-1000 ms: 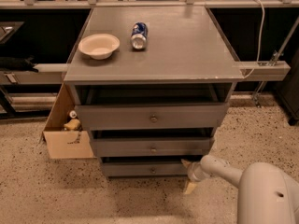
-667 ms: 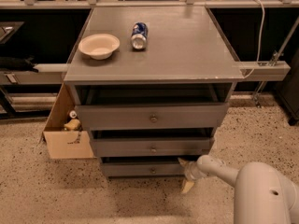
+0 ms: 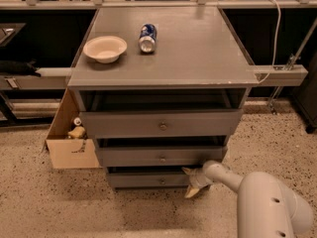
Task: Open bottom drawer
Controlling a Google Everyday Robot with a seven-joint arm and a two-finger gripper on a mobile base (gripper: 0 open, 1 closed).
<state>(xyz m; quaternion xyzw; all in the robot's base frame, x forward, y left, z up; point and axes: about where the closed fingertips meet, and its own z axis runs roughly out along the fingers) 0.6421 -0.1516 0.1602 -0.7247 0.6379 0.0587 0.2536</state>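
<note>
Gripper (image 3: 190, 181), fingers spread, is being held low, right of centre, at the right end of the bottom drawer (image 3: 143, 179). Its long front is lying left-to-right, facing the viewer, over speckled floor (image 3: 148, 217). Bowl (image 3: 104, 48) and can (image 3: 147, 37) are being borne on the cabinet top (image 3: 198, 48) above.

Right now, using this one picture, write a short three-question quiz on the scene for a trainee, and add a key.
1. True or false: the bowl sits left of the can on the cabinet top.
2. The gripper is nearest to: A) the bowl; B) the right end of the bottom drawer; C) the can.
3. How many drawers are stacked under that top?
Key: 1 true; 2 B; 3 three.
</note>
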